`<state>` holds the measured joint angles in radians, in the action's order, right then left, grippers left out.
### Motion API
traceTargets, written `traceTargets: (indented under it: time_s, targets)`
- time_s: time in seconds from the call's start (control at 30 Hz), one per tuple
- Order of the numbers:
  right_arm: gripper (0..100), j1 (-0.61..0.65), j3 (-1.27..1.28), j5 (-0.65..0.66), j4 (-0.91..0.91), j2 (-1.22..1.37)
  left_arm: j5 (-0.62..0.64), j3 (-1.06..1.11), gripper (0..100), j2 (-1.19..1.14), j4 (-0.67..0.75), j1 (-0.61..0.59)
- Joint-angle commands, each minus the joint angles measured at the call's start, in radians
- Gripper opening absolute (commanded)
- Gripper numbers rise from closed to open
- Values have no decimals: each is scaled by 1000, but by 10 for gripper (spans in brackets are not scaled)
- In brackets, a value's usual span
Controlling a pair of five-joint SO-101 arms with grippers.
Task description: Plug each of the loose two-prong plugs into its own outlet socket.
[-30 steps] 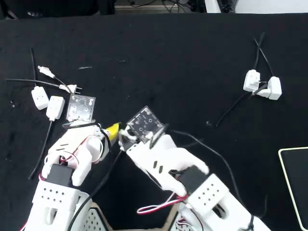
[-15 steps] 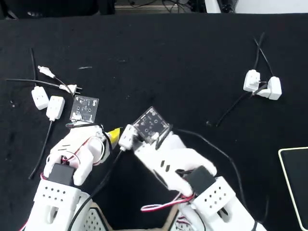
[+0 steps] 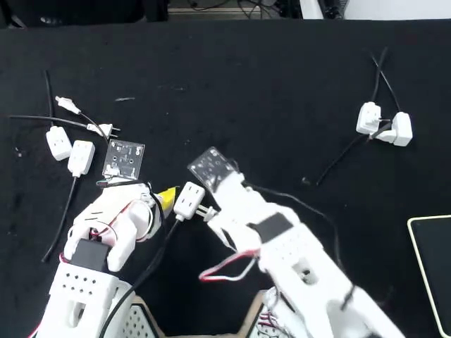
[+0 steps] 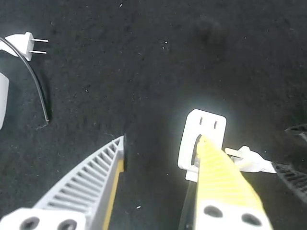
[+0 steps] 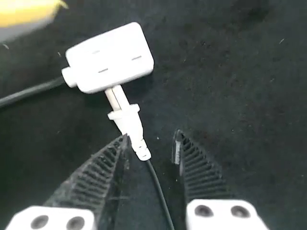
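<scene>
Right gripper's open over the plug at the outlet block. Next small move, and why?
Probably shut the right gripper on the plug and press it toward the outlet block. The gripper stands open astride the plug's tail, and bare stem shows between plug and block, so it looks only partly seated.

Light: even, from overhead, moderately bright.
Surface (image 3: 282, 84): matte black; takes little light, and shadows barely read on it.
Glare: white socket block (image 4: 204, 125) overexposed, ringed by a pale halo in the left wrist view.
Right arm shell (image 3: 282, 236): bright, near washed out, in the high view.
</scene>
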<state>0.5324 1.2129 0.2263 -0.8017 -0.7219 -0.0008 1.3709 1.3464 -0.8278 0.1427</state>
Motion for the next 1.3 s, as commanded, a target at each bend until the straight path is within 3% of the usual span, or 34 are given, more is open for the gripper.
traceTargets:
  time_s: [0.0,0.4,0.8,1.07,1.27]
  targets:
    - [131,-12,-104,8,23,105,0,-19,245,12,9,-4]
    - [130,107,-127,112,32,196,0,-19,245,12,14,-4]
    - [129,103,-107,160,92,202,0,-19,245,15,8,-4]
    - [129,15,-102,210,84,202,0,-19,245,17,8,-4]
    - [129,63,-120,201,61,205,0,-21,245,17,8,-4]
